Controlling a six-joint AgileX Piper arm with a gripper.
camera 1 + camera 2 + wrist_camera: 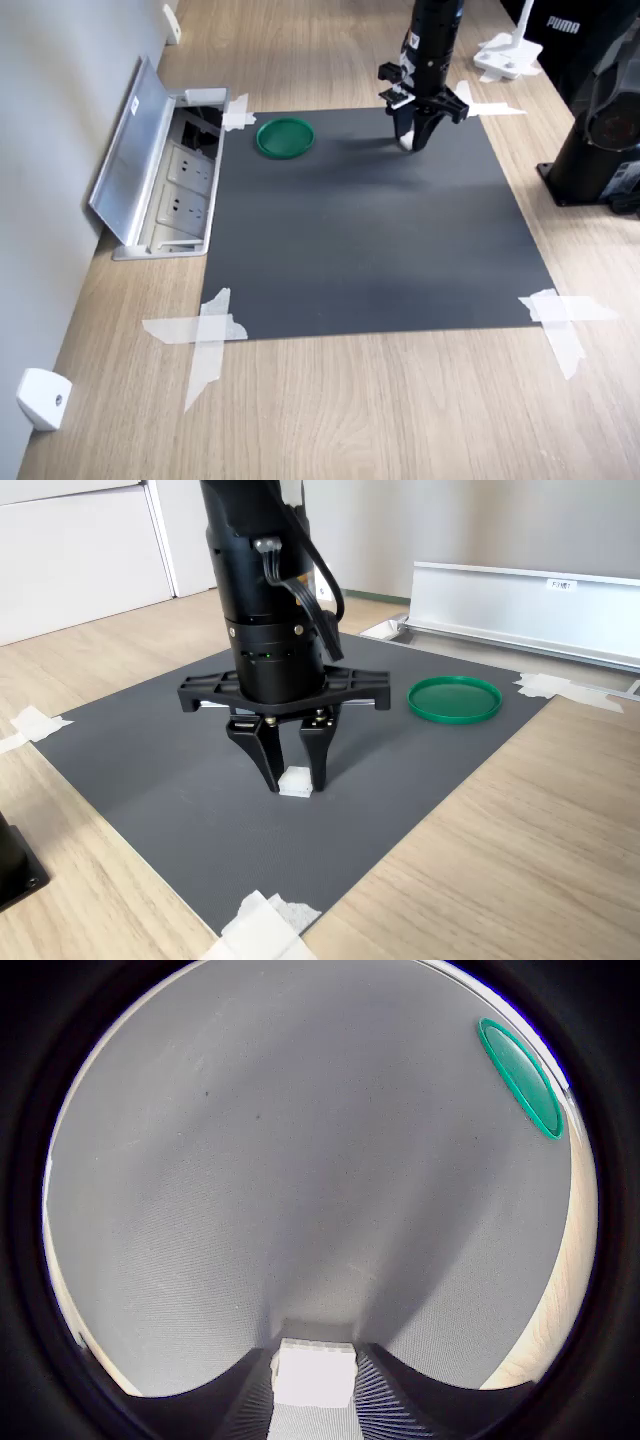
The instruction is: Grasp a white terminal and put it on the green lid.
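While the black claw (296, 778) stands closed around the tiny white cubic plastic terminal (297, 781) on the dark mat, lift straight; carry level toward the flat round green plastic lid (455, 698), well apart.

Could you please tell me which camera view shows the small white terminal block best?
The wrist view: the small white plastic terminal block fills the space between the gripper fingers, close up. The second exterior view shows it small on the dark grey mat. The first exterior view shows only a white speck.
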